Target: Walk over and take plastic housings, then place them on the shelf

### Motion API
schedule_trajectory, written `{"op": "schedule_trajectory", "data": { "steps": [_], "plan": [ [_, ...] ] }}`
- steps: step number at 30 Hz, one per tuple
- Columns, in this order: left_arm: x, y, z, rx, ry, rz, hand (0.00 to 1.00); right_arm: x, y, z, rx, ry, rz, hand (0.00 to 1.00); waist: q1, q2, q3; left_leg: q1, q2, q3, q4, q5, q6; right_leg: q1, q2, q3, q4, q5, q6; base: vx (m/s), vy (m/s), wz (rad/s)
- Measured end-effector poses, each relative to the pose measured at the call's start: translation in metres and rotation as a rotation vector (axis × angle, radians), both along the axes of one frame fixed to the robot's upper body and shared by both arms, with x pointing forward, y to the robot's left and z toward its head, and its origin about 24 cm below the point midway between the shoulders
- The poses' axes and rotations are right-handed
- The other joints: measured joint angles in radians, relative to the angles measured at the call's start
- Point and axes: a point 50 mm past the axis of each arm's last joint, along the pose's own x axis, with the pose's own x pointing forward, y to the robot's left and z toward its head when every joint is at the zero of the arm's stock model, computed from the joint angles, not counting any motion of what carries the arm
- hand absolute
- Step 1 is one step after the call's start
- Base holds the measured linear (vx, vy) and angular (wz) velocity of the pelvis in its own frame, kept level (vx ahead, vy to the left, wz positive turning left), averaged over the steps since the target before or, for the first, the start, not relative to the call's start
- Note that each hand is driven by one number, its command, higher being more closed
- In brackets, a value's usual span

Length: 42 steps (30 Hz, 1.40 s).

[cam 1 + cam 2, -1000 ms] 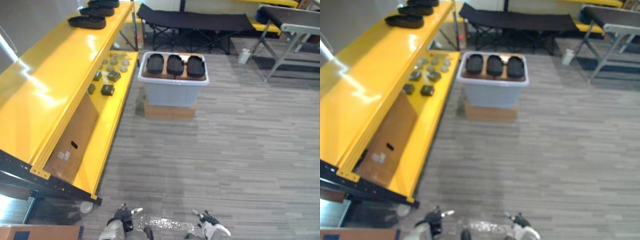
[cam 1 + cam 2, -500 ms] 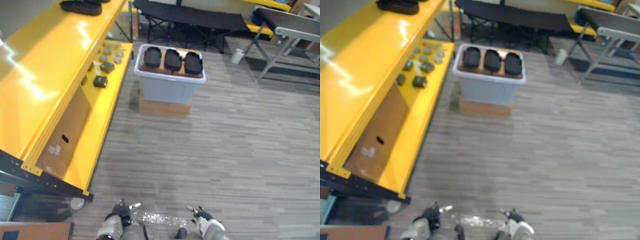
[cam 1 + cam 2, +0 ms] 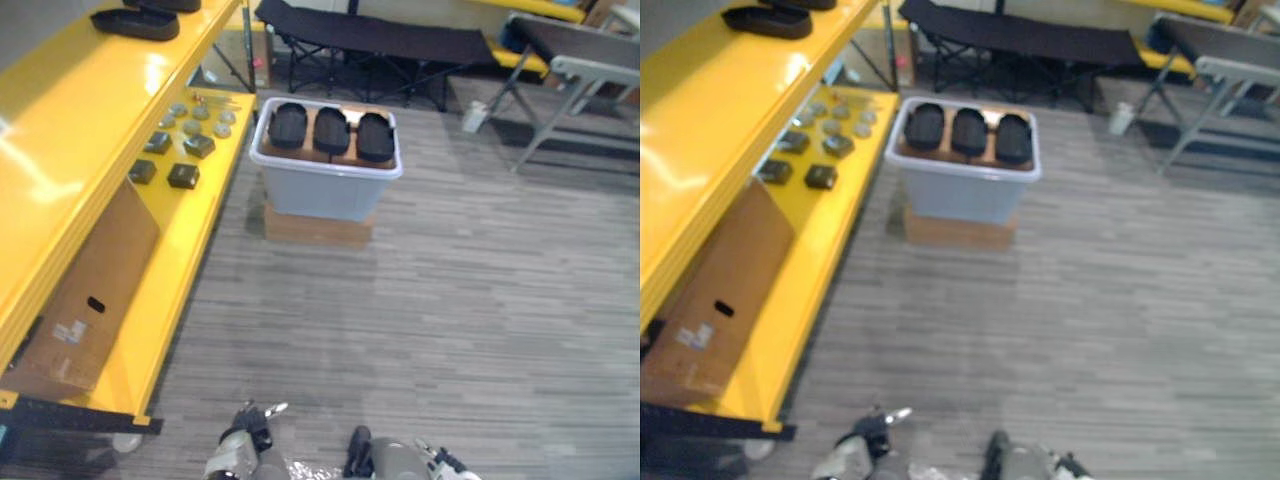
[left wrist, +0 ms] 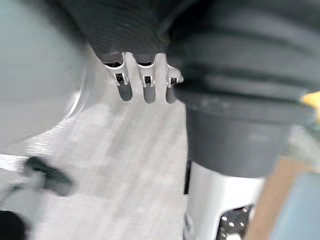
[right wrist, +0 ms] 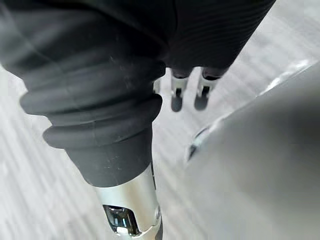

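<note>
Holding left hand (image 3: 250, 438) and right hand (image 5: 176, 100) low at the near edge, fingers of both straight and slightly apart, clasping nothing; facing three black housings (image 3: 331, 132) lying side by side in a grey bin (image 3: 325, 185) on a box (image 3: 315, 225), far centre, just right of the yellow shelf (image 3: 60, 150), and noting a further housing (image 3: 135, 22) on its top, far left

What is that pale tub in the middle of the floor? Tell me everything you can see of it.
It is a pale grey-blue plastic tub, rectangular with rounded corners and a lighter rim, open on top. Three black oval housings lie side by side across its top, on what looks like a brown sheet. It stands upright on a flat cardboard box on the grey plank floor, close beside the lower yellow shelf.
</note>
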Motion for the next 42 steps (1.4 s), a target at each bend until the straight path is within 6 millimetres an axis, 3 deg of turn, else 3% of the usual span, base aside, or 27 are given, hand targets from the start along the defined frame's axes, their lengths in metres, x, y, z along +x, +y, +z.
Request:
{"op": "schedule_trajectory", "data": {
  "steps": [4,6,8,9,10,12,13,15,16,18,19,20,22,23,24,25,27,30,31,32,34,35,36,37,40,41,42],
  "plan": [
    [-0.015,0.025,-0.002,0.025,0.007,0.094,0.0,0.04,0.005,0.013,-0.08,-0.127,0.125,0.0,0.039,-0.016,0.005,-0.088,-0.07,0.015,-0.28,0.0,0.018,0.12,-0.043,0.032,-0.066,-0.045,0.025,0.4,0.018,-0.24],
    [-0.042,0.042,-0.009,0.025,0.062,0.163,0.0,0.07,0.008,0.028,-0.125,-0.243,0.191,0.0,0.068,-0.025,0.01,-0.116,-0.106,0.01,-0.53,0.078,0.027,0.155,-0.075,0.066,-0.05,-0.096,0.07,0.44,0.191,-0.5],
    [-0.074,0.053,-0.016,0.062,0.155,0.138,0.0,0.09,0.012,0.039,-0.143,-0.31,0.248,0.0,0.096,-0.035,0.008,-0.087,-0.116,0.018,-0.594,0.225,0.039,0.196,-0.102,0.106,-0.013,-0.161,0.111,0.5,0.249,-0.53],
    [-0.1,0.063,-0.021,0.092,0.242,0.118,0.0,0.104,0.024,0.046,-0.126,-0.364,0.272,0.0,0.101,-0.081,-0.005,-0.095,-0.136,0.045,-0.512,0.151,0.068,0.226,-0.127,0.132,-0.026,-0.177,0.095,0.46,0.189,-0.31],
    [-0.104,0.064,-0.021,0.099,0.259,0.106,0.0,0.109,0.025,0.05,-0.126,-0.383,0.273,0.0,0.11,-0.093,-0.007,-0.105,-0.137,0.045,-0.481,0.118,0.069,0.233,-0.128,0.14,-0.035,-0.168,0.084,0.56,0.234,-0.13],
    [-0.104,0.07,-0.021,0.135,0.279,0.044,0.0,0.116,0.027,0.054,-0.108,-0.41,0.248,0.0,0.128,-0.151,-0.013,-0.106,-0.161,0.046,-0.413,0.02,0.091,0.227,-0.162,0.149,0.032,-0.126,0.133,0.64,0.303,0.08],
    [-0.101,0.071,-0.02,0.147,0.272,0.026,0.0,0.114,0.028,0.052,-0.1,-0.395,0.24,0.0,0.127,-0.157,-0.016,-0.08,-0.171,0.046,-0.417,-0.009,0.095,0.172,-0.183,0.155,0.176,-0.093,0.169,0.52,0.239,0.08],
    [-0.099,0.073,-0.02,0.17,0.266,0.0,0.0,0.102,0.032,0.041,-0.074,-0.324,0.248,0.0,0.1,-0.135,-0.001,0.027,-0.184,0.042,-0.453,-0.043,0.108,0.025,-0.219,0.184,0.535,-0.023,0.195,0.46,0.147,0.16],
    [-0.099,0.071,-0.02,0.193,0.275,-0.058,0.0,0.088,0.032,0.031,-0.058,-0.259,0.255,0.0,0.082,-0.123,0.0,0.107,-0.186,0.036,-0.498,-0.049,0.114,-0.04,-0.216,0.183,0.641,-0.073,0.164,0.54,0.096,0.26],
    [-0.102,0.07,-0.022,0.201,0.295,-0.074,0.0,0.059,0.031,0.018,-0.048,-0.162,0.28,0.0,0.076,-0.095,-0.003,0.2,-0.176,0.028,-0.577,-0.048,0.113,-0.142,-0.176,0.151,0.576,-0.111,0.105,0.59,-0.007,0.33],
    [-0.102,0.071,-0.021,0.216,0.299,-0.074,0.0,0.041,0.032,0.01,-0.039,-0.105,0.287,0.0,0.053,-0.077,-0.001,0.232,-0.163,0.001,-0.605,-0.048,0.112,-0.183,-0.151,0.104,0.432,-0.122,0.08,0.72,-0.118,0.64],
    [-0.1,0.072,-0.021,0.226,0.293,-0.077,0.0,0.044,0.026,0.013,-0.056,-0.13,0.262,0.0,0.037,-0.062,-0.001,0.252,-0.146,-0.015,-0.616,-0.053,0.097,-0.223,-0.131,0.068,0.263,-0.097,0.078,0.49,-0.122,0.66],
    [-0.101,0.073,-0.021,0.242,0.303,-0.095,0.0,0.042,0.022,0.013,-0.055,-0.114,0.244,0.0,0.031,-0.06,-0.001,0.276,-0.138,-0.019,-0.614,-0.066,0.07,-0.231,-0.117,0.064,0.06,0.022,0.061,0.4,-0.167,0.48],
    [-0.103,0.078,-0.02,0.262,0.312,-0.096,0.0,0.036,0.023,0.01,-0.053,-0.097,0.243,0.0,0.032,-0.079,-0.004,0.298,-0.148,-0.042,-0.589,-0.103,0.017,-0.227,-0.114,0.08,-0.095,0.21,0.058,0.5,-0.248,0.74],
    [-0.1,0.082,-0.019,0.269,0.308,-0.068,0.0,0.03,0.019,0.009,-0.071,-0.08,0.249,0.0,0.026,-0.08,0.003,0.306,-0.137,-0.084,-0.55,-0.149,-0.005,-0.229,-0.109,0.102,-0.053,0.295,0.052,0.42,-0.241,0.7],
    [-0.091,0.073,-0.018,0.219,0.257,0.009,0.0,0.027,0.007,0.009,-0.094,-0.052,0.246,0.0,0.029,-0.033,-0.019,0.304,-0.097,-0.116,-0.531,-0.157,-0.004,-0.235,-0.085,0.087,-0.002,0.277,0.04,0.34,-0.203,0.58],
    [-0.041,0.043,-0.008,0.152,0.088,0.015,0.0,0.018,0.001,0.006,-0.068,0.001,0.205,0.0,0.03,-0.023,-0.047,0.316,-0.05,-0.13,-0.557,-0.142,0.0,-0.228,-0.052,0.059,0.017,0.183,0.035,0.33,-0.199,0.23],
    [-0.019,0.012,-0.004,0.078,0.048,-0.014,0.0,0.02,0.014,0.004,-0.006,-0.014,0.152,0.0,0.014,-0.057,-0.062,0.282,-0.05,-0.131,-0.468,-0.068,0.041,-0.23,-0.046,0.062,0.036,0.133,0.028,0.22,-0.198,-0.16],
    [-0.021,0.008,-0.006,0.068,0.061,-0.019,0.0,0.019,0.019,0.003,0.012,-0.014,0.14,0.0,-0.003,-0.058,-0.057,0.231,-0.047,-0.153,-0.348,-0.01,0.067,-0.204,-0.034,0.06,0.031,0.117,0.028,0.21,-0.162,-0.16],
    [-0.02,0.008,-0.006,0.07,0.059,-0.02,0.0,0.018,0.02,0.002,0.012,-0.009,0.137,0.0,-0.004,-0.057,-0.057,0.203,-0.043,-0.168,-0.276,0.033,0.059,-0.189,-0.03,0.059,0.029,0.109,0.025,0.21,-0.131,-0.15],
    [-0.023,0.017,-0.006,0.101,0.07,-0.027,0.0,0.015,0.016,0.002,-0.018,0.011,0.151,0.0,0.003,-0.054,-0.047,0.126,-0.015,-0.183,-0.07,0.278,-0.011,-0.094,0.005,0.077,-0.03,0.093,0.01,0.24,-0.054,-0.25],
    [-0.026,0.023,-0.007,0.113,0.076,-0.022,0.0,0.013,0.016,0.001,-0.022,0.015,0.155,0.0,0.003,-0.062,-0.049,0.107,-0.013,-0.179,-0.035,0.257,-0.022,-0.069,0.009,0.081,-0.053,0.09,0.008,0.26,0.011,-0.16],
    [-0.027,0.028,-0.007,0.11,0.076,-0.009,0.0,0.011,0.012,0.001,-0.046,0.02,0.142,0.0,0.003,-0.047,-0.043,0.064,-0.015,-0.152,-0.021,0.12,-0.004,-0.033,0.009,0.087,-0.09,0.089,0.008,0.26,0.038,-0.08],
    [-0.03,0.03,-0.009,0.097,0.084,-0.001,0.0,0.013,0.006,0.003,-0.065,0.013,0.13,0.0,0.003,-0.032,-0.031,0.036,-0.017,-0.095,-0.083,0.048,0.002,0.001,0.007,0.096,-0.125,0.088,0.009,0.26,0.034,-0.1],
    [-0.045,0.038,-0.012,0.083,0.089,0.027,0.0,0.018,0.005,0.005,-0.082,-0.024,0.109,0.0,0.017,-0.027,-0.029,0.026,-0.017,0.014,-0.438,0.028,0.012,0.044,-0.021,0.121,-0.158,0.069,0.039,0.27,0.142,-0.25],
    [-0.044,0.039,-0.012,0.082,0.078,0.029,0.0,0.02,0.004,0.006,-0.086,-0.034,0.11,0.0,0.021,-0.026,-0.029,0.029,-0.017,0.019,-0.507,0.041,0.01,0.047,-0.027,0.123,-0.155,0.064,0.047,0.21,0.233,-0.37],
    [-0.042,0.039,-0.011,0.085,0.058,0.028,0.0,0.023,0.003,0.008,-0.095,-0.052,0.113,0.0,0.032,-0.025,-0.029,0.041,-0.016,0.025,-0.607,0.111,0.003,0.051,-0.039,0.136,-0.149,0.055,0.072,0.25,0.284,-0.59]
  ]
}}
